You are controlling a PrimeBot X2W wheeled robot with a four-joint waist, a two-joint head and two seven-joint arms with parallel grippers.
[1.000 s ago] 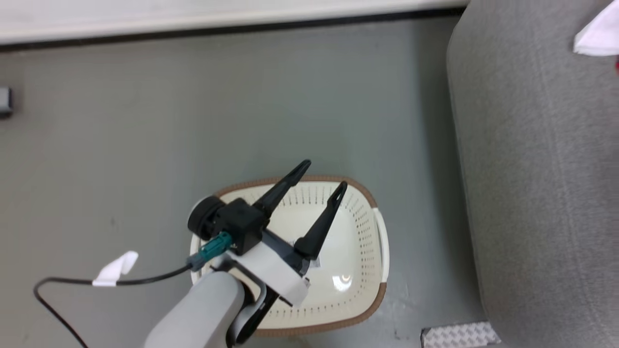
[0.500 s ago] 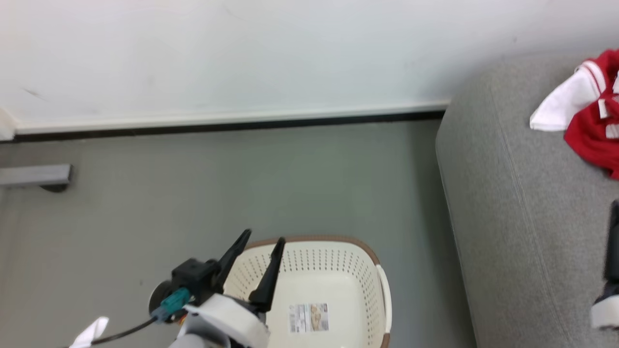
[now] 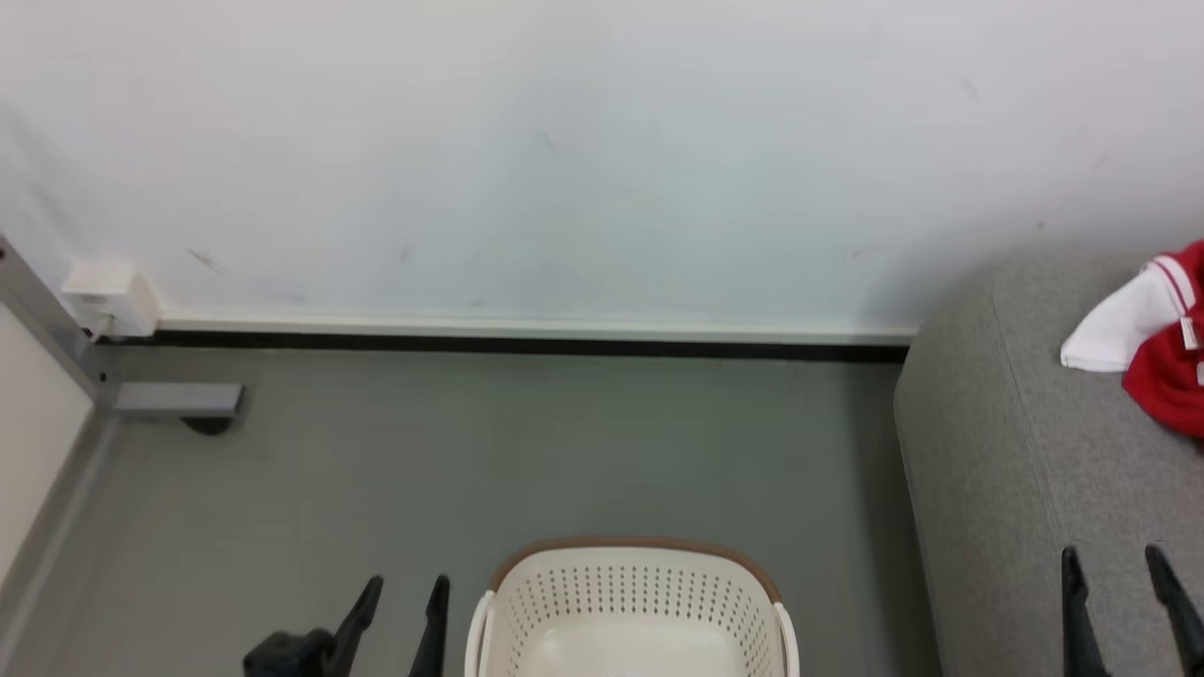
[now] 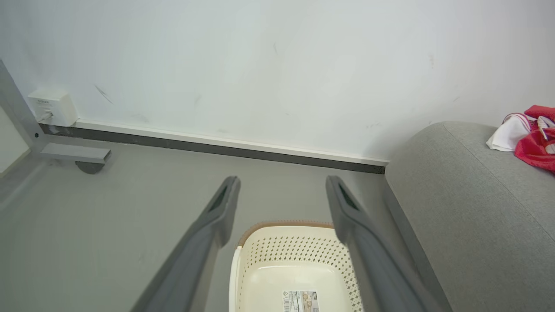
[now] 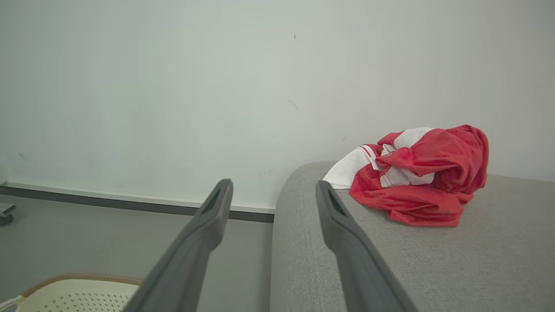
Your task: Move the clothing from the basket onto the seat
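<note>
Red cloth with white panels, that's the clothing (image 5: 418, 173), lying in a crumpled heap on top of the seat (image 5: 433, 268) near the wall, well apart from the basket (image 4: 286, 226) down on the floor beside the seat. What shows of the basket's inside is bare cream plastic with a printed label (image 4: 302, 300) on the bottom and no cloth in sight, so by my reading the moving is done or close to it. Left gripper (image 4: 282, 182), fingers spread wide with nothing between them, just beside the basket; right gripper (image 5: 273, 186), likewise spread and empty, poised over the seat's rounded edge short of the heap. Now, how would that heap handle? Light, I'd say, and thoroughly limp: it folds over itself, it'll sag and trail from whatever point gets pinched, and it won't hold a shape. Nothing fragile about it, and fabric like that should give the fingers decent friction. Best place to take it, if it needs shifting, looks like the raised red ridge at the top of the pile, where several layers bunch together; the flat white flap on the side nearest the gripper lies tight to the upholstery, a poorer bite. The risk is catching one layer and leaving the rest dragging.
</note>
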